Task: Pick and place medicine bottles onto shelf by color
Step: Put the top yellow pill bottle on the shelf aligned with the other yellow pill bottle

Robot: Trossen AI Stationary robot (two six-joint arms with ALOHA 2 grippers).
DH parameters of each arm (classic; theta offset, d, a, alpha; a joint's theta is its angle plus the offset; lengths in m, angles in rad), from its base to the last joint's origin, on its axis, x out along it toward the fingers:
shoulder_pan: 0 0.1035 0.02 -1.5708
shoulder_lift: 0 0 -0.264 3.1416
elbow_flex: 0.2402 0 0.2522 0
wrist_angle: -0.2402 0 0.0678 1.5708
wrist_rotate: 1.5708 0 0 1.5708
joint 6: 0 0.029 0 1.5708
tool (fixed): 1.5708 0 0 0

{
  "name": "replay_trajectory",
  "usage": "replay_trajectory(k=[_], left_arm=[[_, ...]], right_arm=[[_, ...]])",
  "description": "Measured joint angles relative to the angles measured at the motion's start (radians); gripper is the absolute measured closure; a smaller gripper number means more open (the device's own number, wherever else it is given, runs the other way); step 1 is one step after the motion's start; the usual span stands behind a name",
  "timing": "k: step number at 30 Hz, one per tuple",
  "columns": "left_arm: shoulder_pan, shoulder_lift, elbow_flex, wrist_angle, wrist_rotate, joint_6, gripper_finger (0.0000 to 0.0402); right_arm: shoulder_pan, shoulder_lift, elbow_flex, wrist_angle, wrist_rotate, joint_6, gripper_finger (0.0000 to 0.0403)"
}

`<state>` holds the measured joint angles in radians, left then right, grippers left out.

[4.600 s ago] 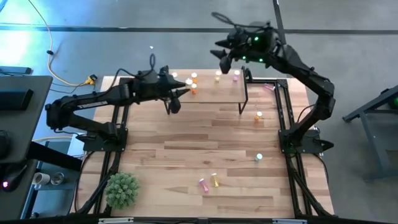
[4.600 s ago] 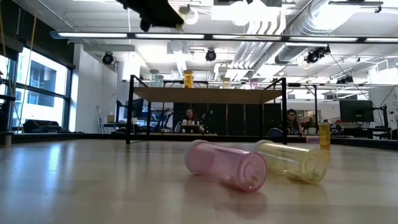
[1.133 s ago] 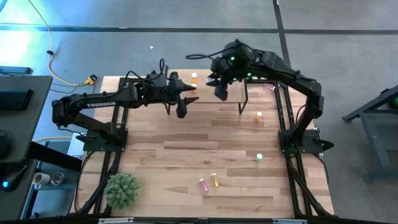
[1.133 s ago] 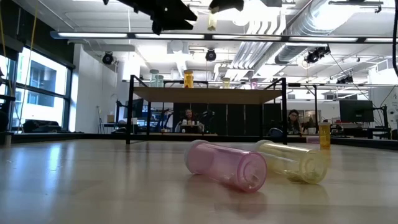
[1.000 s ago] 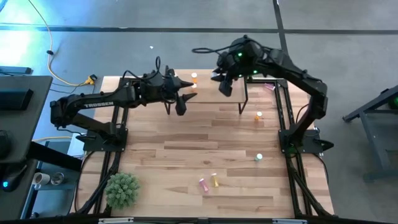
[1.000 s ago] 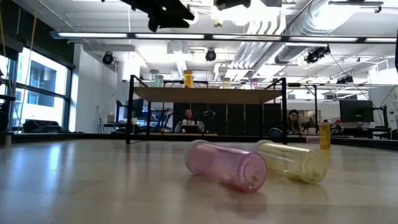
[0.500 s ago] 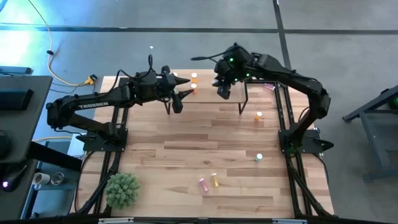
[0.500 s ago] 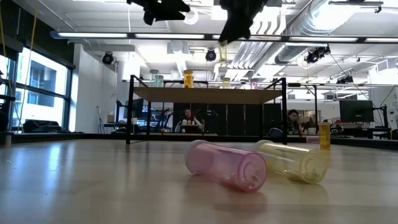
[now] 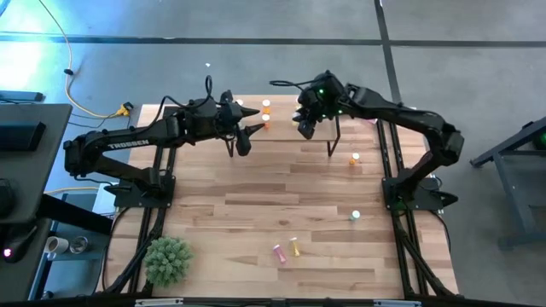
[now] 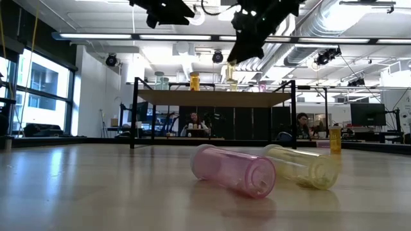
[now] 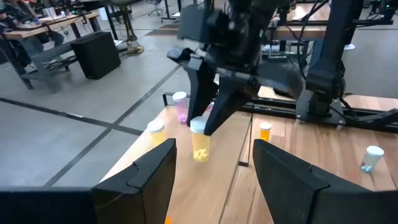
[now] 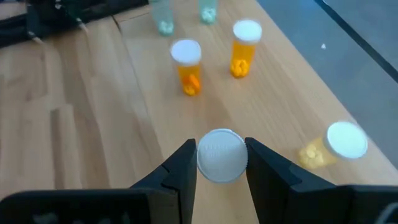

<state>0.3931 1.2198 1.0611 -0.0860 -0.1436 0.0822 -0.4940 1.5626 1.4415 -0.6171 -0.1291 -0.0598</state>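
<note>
The shelf (image 10: 212, 97) stands at the table's far middle. On it stand two orange medicine bottles (image 12: 186, 65), green ones (image 12: 163, 18), a yellow one (image 12: 336, 146) and a pink one (image 11: 180, 106). My right gripper (image 9: 304, 128) is over the shelf, shut on a yellow medicine bottle (image 11: 200, 149) with a white cap. My left gripper (image 9: 247, 138) hovers open just left of it, near the shelf's left part, with nothing between its fingers (image 11: 155, 168). My right gripper pinches the yellow bottle's white cap (image 12: 221, 154) between its two fingers, one on each side. The fingers (image 11: 202, 93) come from above, pointing down. The bottle hangs upright below them, a little above the shelf top.
A pink bottle (image 10: 234, 168) and a yellow one (image 10: 302, 165) lie on the table near its front edge. A green bottle (image 9: 355, 216) and an orange one (image 9: 355, 159) stand at the right. A pink one (image 9: 368, 120) lies at the far right. A small plant (image 9: 167, 260) is front left.
My right gripper has come down toward the shelf top with the yellow bottle, which stays upright in its fingers.
</note>
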Motion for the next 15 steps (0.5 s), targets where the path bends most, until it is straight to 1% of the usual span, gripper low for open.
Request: replay_trajectory(k=[5, 9, 15], left_arm=[[0.0, 0.0, 0.0, 0.0, 0.0, 0.0, 0.0202], [0.0, 0.0, 0.0, 0.0, -0.001, 0.0, 0.0202], [0.0, 0.0, 0.0, 0.0, -0.002, 0.0, 0.0202]], right_arm=[[-0.001, 0.001, -0.043, 0.009, 0.034, 0.002, 0.0297], [-0.002, 0.001, -0.046, 0.009, 0.067, 0.0, 0.0297], [-0.002, 0.009, -0.047, 0.012, 0.08, 0.0, 0.0297]])
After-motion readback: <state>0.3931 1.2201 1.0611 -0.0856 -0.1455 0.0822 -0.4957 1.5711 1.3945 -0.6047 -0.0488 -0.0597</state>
